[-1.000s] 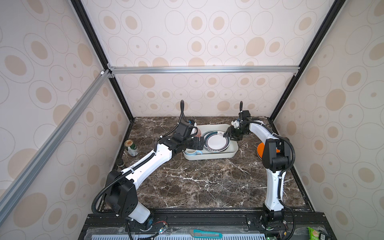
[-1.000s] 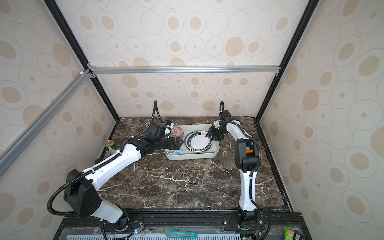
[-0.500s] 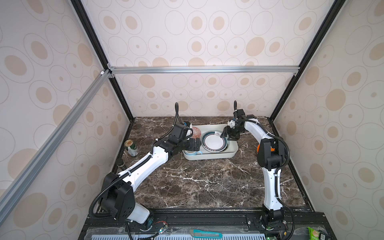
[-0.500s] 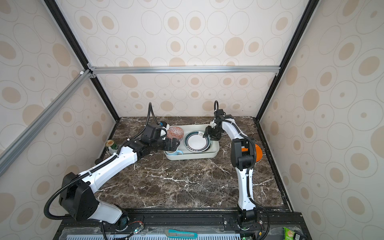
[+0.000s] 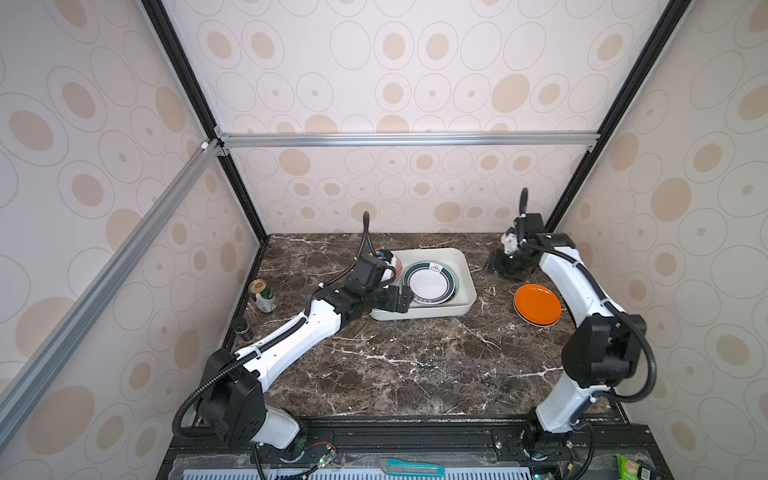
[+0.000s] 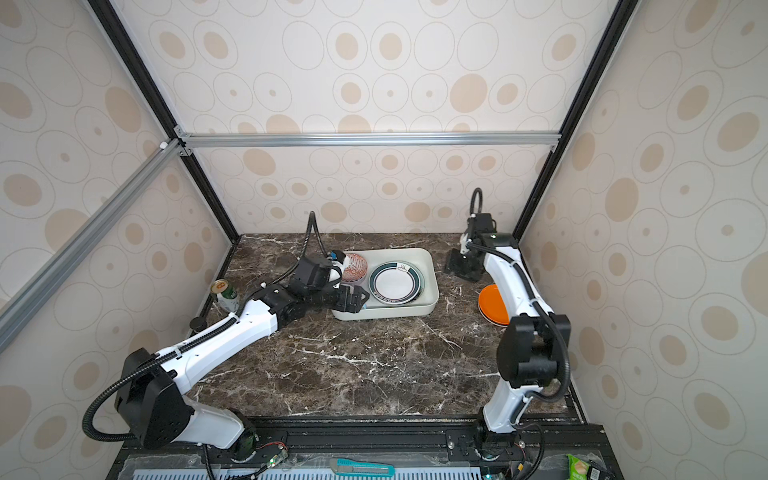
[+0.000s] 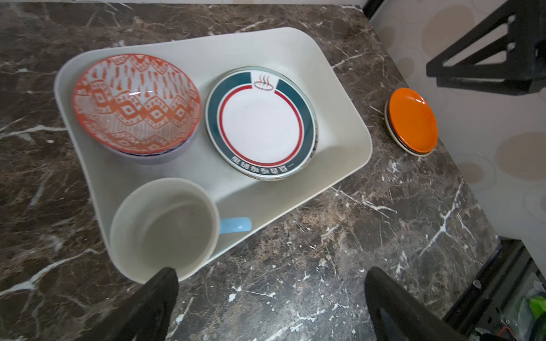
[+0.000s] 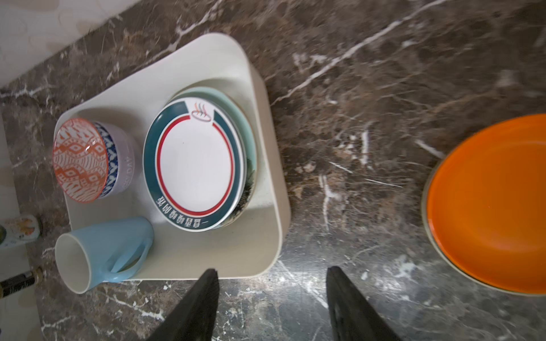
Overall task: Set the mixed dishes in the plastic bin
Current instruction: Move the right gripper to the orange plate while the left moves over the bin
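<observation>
The white plastic bin [image 5: 466, 266] [image 6: 432, 270] [image 7: 339, 88] [image 8: 266, 118] holds a red-white patterned bowl [image 7: 136, 100] [image 8: 79, 159] nested in a lavender bowl [image 7: 165, 153] [image 8: 125, 165]. Also in it are a light-blue mug [image 7: 165, 227] [image 8: 109, 251] and a green-rimmed plate [image 5: 431, 282] [image 7: 261, 124] [image 8: 195, 165] lying on a teal plate [image 8: 245, 127]. An orange plate [image 5: 537, 304] [image 7: 412, 119] [image 8: 490, 200] tops a small stack on the table, right of the bin. My left gripper [image 5: 395, 300] [image 7: 270, 271] hangs open at the bin's front left corner. Open and empty, my right gripper [image 5: 505, 268] [image 8: 272, 270] hovers between bin and orange plate.
A green drink can [image 5: 263, 295] [image 6: 226, 294] and a small dark jar [image 5: 243, 326] stand by the left wall. The right arm [image 6: 511, 282] covers part of the orange plate in a top view. A teal box cutter [image 5: 411, 467] lies on the front rail.
My right gripper has pulled away from over the bin's plates to the right and now stands over bare table, its jaws a little wider. The left gripper has barely shifted.
</observation>
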Motion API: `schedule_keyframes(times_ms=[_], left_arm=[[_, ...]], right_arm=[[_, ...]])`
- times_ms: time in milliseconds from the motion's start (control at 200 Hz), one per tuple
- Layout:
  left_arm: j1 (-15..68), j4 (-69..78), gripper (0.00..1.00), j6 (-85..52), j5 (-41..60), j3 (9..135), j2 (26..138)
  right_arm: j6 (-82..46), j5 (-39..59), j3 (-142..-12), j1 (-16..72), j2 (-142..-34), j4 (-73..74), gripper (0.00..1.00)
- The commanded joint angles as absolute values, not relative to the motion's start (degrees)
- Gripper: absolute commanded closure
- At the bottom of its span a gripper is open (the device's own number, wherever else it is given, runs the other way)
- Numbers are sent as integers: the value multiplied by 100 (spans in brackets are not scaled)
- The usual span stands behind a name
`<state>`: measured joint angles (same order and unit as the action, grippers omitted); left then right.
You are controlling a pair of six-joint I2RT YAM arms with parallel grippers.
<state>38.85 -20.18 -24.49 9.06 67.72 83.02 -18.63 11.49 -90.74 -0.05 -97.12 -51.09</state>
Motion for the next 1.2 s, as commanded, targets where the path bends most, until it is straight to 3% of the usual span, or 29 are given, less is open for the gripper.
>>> schedule_keyframes(times_ms=[0,170,445,645,950,1195], left_arm=[[4248,-1929,1,-2542,801,6794,8228],[4770,-1798,1,-2641,749,7138,8768],[5118,-1861,1,-2504,794,8323,10159],[5185,-2181,1,-2266,802,9383,11031],[5185,-2330,1,-2188,892,10172,11718],[5186,-2401,1,-2129,880,10259,11823]], right_arm=[[-1934,651,-8479,-383,-9469,-4990,39],[-1951,466,-8441,-837,-9457,-4825,36],[-2074,196,-9302,-1388,-10506,-4749,27],[-2174,355,-9721,-1834,-11189,-4601,27],[-2153,439,-10784,-2147,-12200,-4853,27],[-2162,516,-10898,-2239,-12588,-4846,27]])
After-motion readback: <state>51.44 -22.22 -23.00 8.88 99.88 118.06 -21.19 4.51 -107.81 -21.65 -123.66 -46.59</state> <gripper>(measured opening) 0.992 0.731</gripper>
